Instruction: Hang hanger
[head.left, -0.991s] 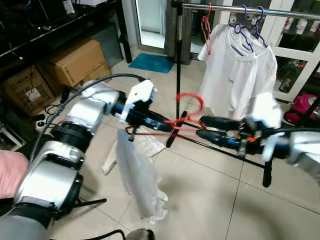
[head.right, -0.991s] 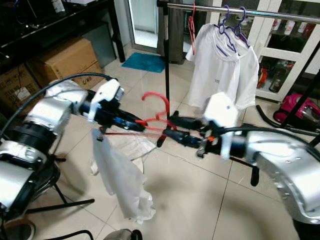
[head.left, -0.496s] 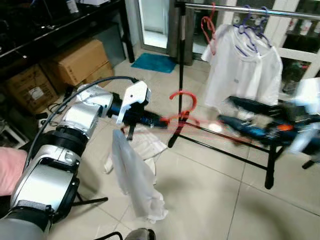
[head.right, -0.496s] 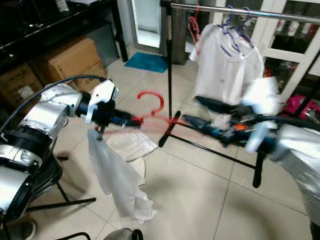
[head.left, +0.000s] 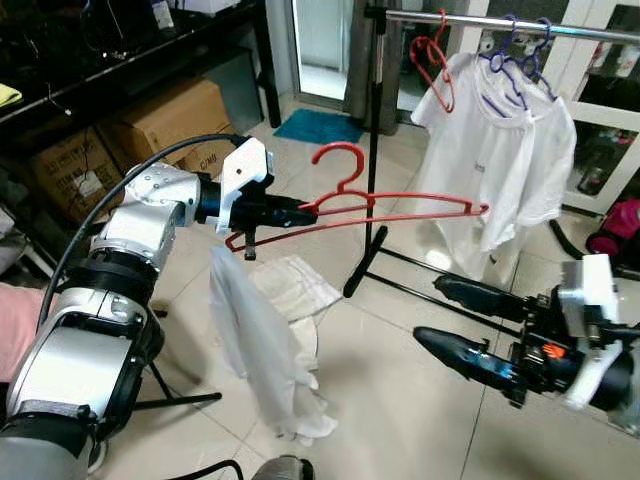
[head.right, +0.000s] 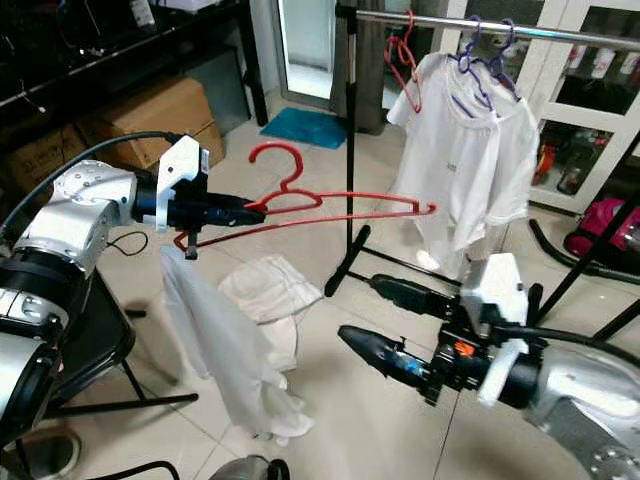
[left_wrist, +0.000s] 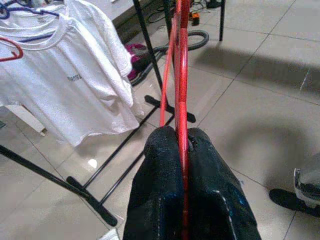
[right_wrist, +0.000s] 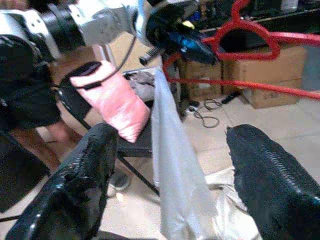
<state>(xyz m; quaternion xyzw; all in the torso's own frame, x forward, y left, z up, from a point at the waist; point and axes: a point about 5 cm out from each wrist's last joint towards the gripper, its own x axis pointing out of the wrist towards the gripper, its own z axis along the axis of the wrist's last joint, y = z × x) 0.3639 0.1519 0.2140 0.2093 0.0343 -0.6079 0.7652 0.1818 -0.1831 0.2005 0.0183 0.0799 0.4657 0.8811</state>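
One red hanger (head.left: 370, 205) is in play, pinched on its near shoulder between the closed fingers of the left claw (head.left: 290, 212). Its long axis runs nearly level, out from that claw toward the robot's right and away, with the far tip ending close to the white shirts (head.left: 500, 150) on the clothes rail (head.left: 500, 22). Its hook (head.left: 338, 160) stands up from the middle, well below the rail and to the left of the rack's black upright (head.left: 372, 130). A white cloth (head.left: 262, 350) droops from the hanger's near end, right under the left claw, down toward a pile of white laundry on the floor (head.left: 290, 290).

The right claw (head.right: 385, 325) hangs lower and nearer the robot, its two fingers spread wide and empty, well apart from the hanger and beneath its far half.

Judging by this, the rail lies up and ahead-right of the hook, so the left arm, already gripping, is the one to lift and carry the hook over the bar, probably near the other red hanger (head.left: 432, 60) already hanging there.
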